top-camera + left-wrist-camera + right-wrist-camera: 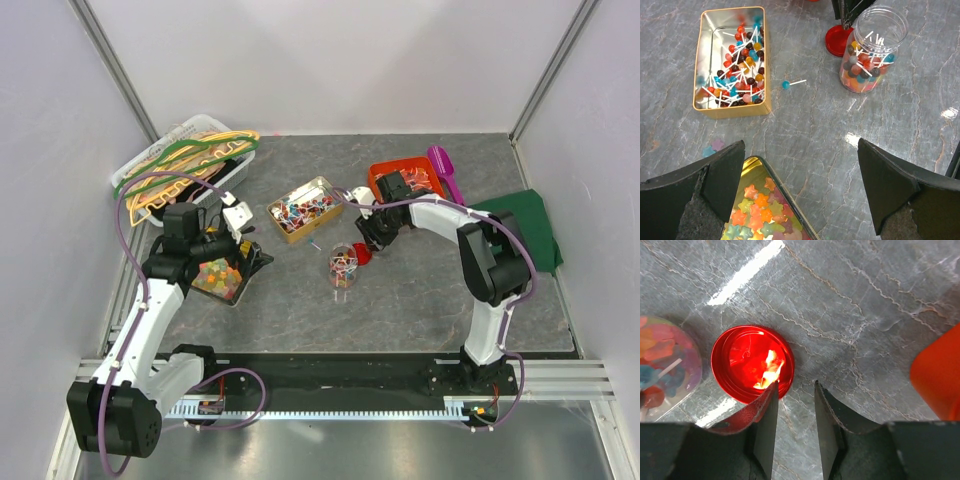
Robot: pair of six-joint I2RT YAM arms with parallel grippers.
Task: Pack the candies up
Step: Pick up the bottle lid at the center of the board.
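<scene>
The candies are of two kinds. Lollipops lie in a gold tin (732, 111), fill a clear open jar (872, 50), and one blue lollipop (786, 84) lies loose on the table. Star-shaped candies (757, 210) fill a second gold tin (790, 198). My left gripper (801, 141) hangs open wide over that tin's edge, holding nothing. The jar's red lid (752, 362) lies upside down beside the jar (665, 365). My right gripper (796, 383) stands just beside the lid, jaws partly apart with bare table between them, its left fingertip over the lid's rim.
An orange bin (405, 180) and a purple scoop (445, 170) sit at the back right, with a green cloth (525, 225) beyond them. A white basket of hangers (185, 160) stands at the back left. Two stray star candies (712, 147) lie on the table.
</scene>
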